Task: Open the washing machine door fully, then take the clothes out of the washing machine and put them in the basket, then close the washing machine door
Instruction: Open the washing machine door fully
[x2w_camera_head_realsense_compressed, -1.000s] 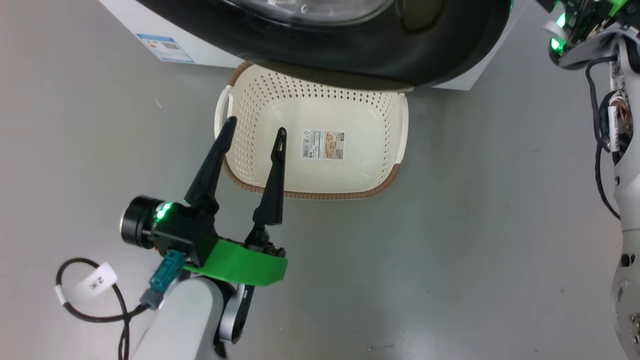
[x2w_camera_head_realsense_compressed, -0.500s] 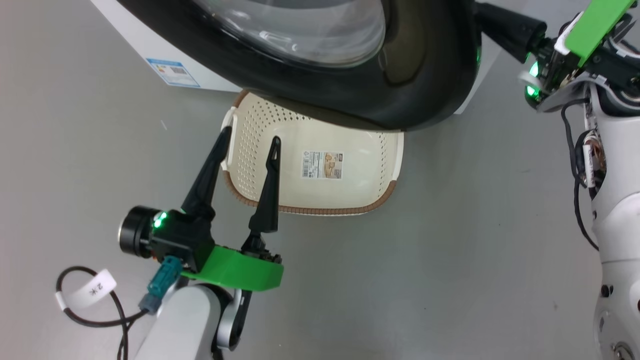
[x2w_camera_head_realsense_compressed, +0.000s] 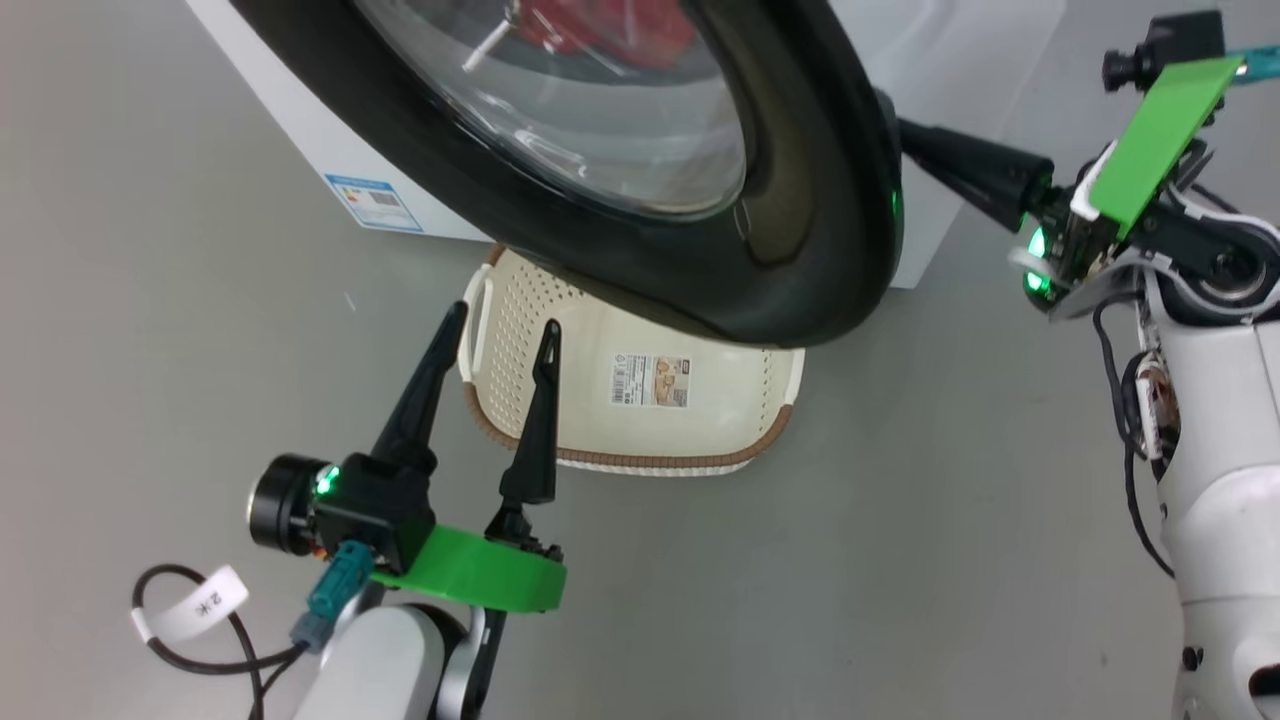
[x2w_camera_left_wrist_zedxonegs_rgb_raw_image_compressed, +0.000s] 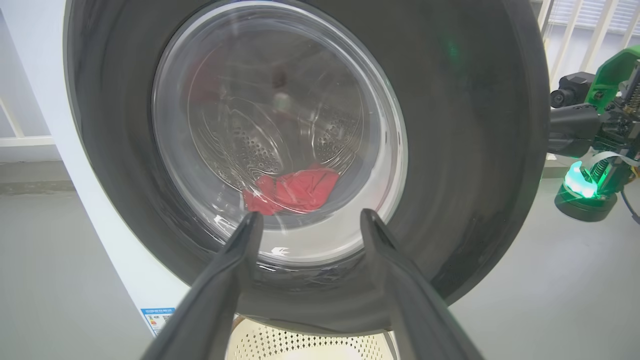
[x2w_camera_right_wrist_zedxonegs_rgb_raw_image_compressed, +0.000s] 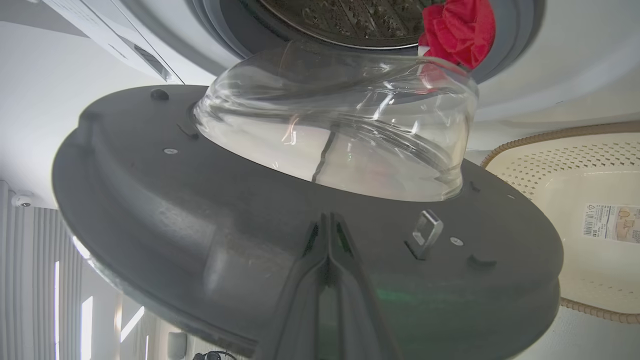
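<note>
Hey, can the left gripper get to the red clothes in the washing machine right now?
Probably not. The washing machine door, only partly open, stands between the left gripper and the clothes, which show through its glass.

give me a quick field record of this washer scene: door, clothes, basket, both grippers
basket: on the floor, empty
washing machine door: partly open, overhanging the basket
clothes: red, inside the washing machine
left gripper: open, empty, over the basket's left rim
right gripper: shut, tips against the washing machine door's inner face
</note>
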